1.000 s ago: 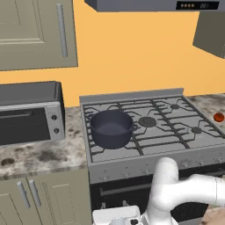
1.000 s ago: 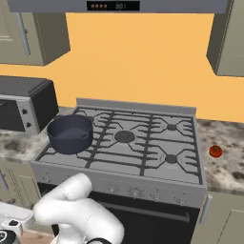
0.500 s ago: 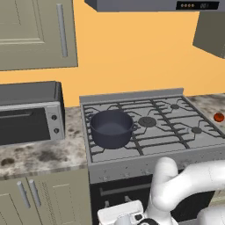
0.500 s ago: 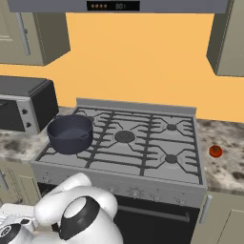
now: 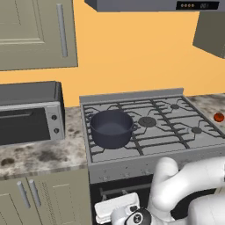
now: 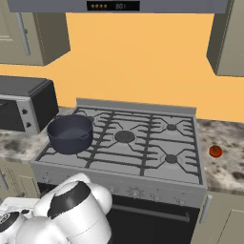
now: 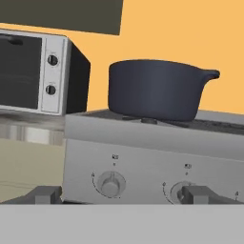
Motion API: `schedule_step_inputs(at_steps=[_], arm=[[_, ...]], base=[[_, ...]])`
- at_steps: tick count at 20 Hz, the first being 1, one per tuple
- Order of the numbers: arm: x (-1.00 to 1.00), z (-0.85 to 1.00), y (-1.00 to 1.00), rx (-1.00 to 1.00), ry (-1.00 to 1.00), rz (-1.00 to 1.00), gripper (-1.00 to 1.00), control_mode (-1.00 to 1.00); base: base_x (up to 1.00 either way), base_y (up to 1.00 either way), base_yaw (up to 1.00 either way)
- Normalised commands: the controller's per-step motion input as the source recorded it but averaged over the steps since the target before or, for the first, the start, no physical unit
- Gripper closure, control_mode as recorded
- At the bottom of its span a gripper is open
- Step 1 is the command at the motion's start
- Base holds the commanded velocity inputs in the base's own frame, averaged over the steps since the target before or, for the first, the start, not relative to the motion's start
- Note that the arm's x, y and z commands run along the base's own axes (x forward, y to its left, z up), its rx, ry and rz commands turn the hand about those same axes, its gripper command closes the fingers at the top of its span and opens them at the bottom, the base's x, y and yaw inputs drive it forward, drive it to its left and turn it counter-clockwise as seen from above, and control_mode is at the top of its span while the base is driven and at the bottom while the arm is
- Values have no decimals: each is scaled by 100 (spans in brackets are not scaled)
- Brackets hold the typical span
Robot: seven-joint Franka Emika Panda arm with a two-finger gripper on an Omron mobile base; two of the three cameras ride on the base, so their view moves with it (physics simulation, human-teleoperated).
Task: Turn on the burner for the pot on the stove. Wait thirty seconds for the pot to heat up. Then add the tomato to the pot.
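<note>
The pot (image 7: pixel 155 89) sits on the stove's (image 6: pixel 143 167) front left burner. The tomato (image 6: pixel 215 151) waits on the worktop (image 6: pixel 224 171). The claw (image 7: pixel 119 194) is open near two knobs, and might turn the wrong one.

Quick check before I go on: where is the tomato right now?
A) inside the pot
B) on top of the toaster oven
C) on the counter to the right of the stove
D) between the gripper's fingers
C: the tomato lies on the speckled counter just right of the stove, far from the pot on the front left burner.
</note>
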Motion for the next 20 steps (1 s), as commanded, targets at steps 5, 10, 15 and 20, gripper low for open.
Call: schedule_step_inputs(at_steps=[5, 10, 15, 20], arm=[[35, 0, 0, 0, -1, -5, -100, -100], [2, 20, 0, 2, -16, -1, -100, -100], [0, 1, 0, 0, 0, 0, -100, -100], [2, 32, -21, 12, 0, 0, -100, -100]], base=[[0, 0, 0], [0, 0, 0], [0, 0, 0], [0, 0, 0]])
